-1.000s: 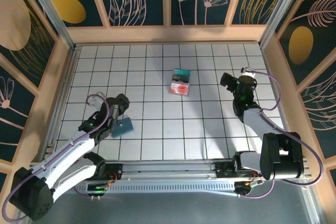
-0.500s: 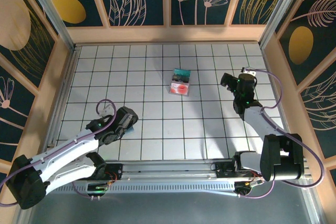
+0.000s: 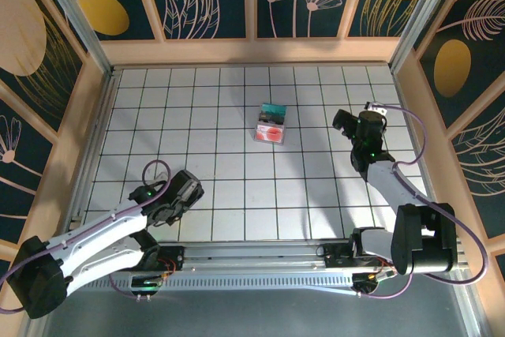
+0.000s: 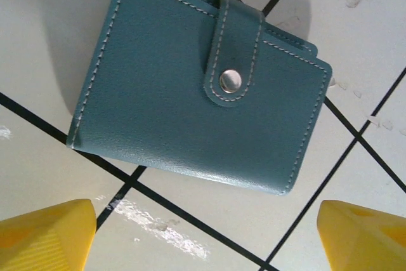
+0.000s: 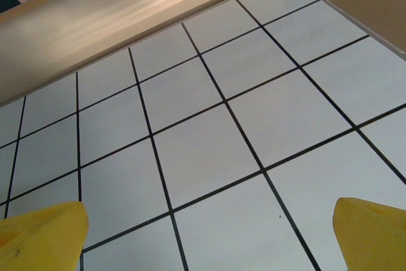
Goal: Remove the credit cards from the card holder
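The card holder point(image 4: 196, 93) is a slate-blue folded wallet, shut by a strap with a metal snap, lying flat on the white tiles. My left gripper point(image 4: 203, 239) hovers right over it, open; its yellow fingertips point(image 4: 44, 236) stand wide apart on the near side of the wallet, with bare tile between them. In the top view the left gripper point(image 3: 183, 192) covers the wallet. Two other things point(image 3: 271, 124), a teal one and a whitish-pink one with a red blotch, lie together mid-floor, far from both grippers. My right gripper point(image 3: 341, 122) is open over bare tiles point(image 5: 206, 239).
Wooden walls point(image 3: 252, 51) close in the tiled floor on three sides. The right wrist view has the back wall's base point(image 5: 127, 11) far beyond its fingers. The arm bases and a metal rail point(image 3: 252, 262) run along the near edge.
My left gripper has swung toward the near edge and down over the card holder, which lay beside it in the top view and is now covered. The right arm has hardly moved.
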You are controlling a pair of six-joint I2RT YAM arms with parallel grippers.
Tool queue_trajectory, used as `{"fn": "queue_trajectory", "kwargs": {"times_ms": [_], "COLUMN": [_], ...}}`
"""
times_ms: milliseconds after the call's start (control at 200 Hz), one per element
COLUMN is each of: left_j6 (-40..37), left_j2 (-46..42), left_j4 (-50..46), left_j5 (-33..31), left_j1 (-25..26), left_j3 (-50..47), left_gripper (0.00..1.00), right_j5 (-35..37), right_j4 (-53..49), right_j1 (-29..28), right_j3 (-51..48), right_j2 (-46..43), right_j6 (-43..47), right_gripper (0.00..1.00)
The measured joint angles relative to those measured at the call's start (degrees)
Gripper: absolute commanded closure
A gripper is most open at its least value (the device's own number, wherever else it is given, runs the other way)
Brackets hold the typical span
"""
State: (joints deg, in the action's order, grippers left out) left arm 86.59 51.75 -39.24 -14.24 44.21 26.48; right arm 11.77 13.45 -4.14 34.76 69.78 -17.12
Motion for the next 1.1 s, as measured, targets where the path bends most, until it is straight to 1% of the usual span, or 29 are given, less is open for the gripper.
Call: {"fn": "queue_trajectory", "kwargs": {"times_ms": [140, 210, 355, 545, 601, 681, 841, 941, 1011, 1101], "left_j6": [0.57, 0.7, -0.22, -4.5, -5.86, -8.02, -12.48, -15.39, -17.53, -20.55], "left_j2": [-0.09, -0.28, -0.39, -1.38, -1.36, -0.81, 2.99, 5.99, 8.15, 10.93], "left_j4": [0.9, 2.05, 4.87, 10.91, 13.49, 16.68, 20.46, 20.7, 20.61, 20.26], "left_j5": [-1.29, -1.64, -2.6, -4.2, -4.35, -4.33, -4.42, -4.02, -3.04, -1.09], "left_j1": [0.0, -0.13, -2.67, -6.8, -7.63, -8.63, -10.12, -11.08, -11.87, -12.61], "left_j3": [-1.2, -2.43, -4.37, -6.03, -6.64, -7.23, -6.97, -5.7, -4.11, -1.86], "left_gripper": [0.17, 0.24, 0.25, 0.26, 0.29, 0.37, 0.49, 0.48, 0.42, 0.33], "right_j5": [0.24, 0.26, 0.26, 0.24, 0.24, 0.24, 0.24, 0.24, 0.24, 0.26], "right_j4": [0.02, 0.02, 0.0, 0.0, 0.0, -0.02, -0.02, -0.02, -0.02, -0.02], "right_j1": [0.0, 0.0, 0.0, 0.0, -0.02, -0.07, -0.13, -0.26, -0.39, -0.52], "right_j3": [0.0, 0.0, 0.02, 0.02, 0.0, 0.0, 0.02, 0.02, 0.02, 0.0], "right_j2": [-0.44, -0.52, -0.52, -0.52, -0.52, -0.52, -0.55, -0.55, -0.55, -0.55], "right_j6": [-0.24, -0.26, -0.46, -0.98, -1.27, -1.42, -1.51, -1.62, -1.73, -1.75], "right_gripper": [0.01, 0.01, 0.01, 0.01, 0.01, 0.01, 0.01, 0.01, 0.01, 0.01]}}
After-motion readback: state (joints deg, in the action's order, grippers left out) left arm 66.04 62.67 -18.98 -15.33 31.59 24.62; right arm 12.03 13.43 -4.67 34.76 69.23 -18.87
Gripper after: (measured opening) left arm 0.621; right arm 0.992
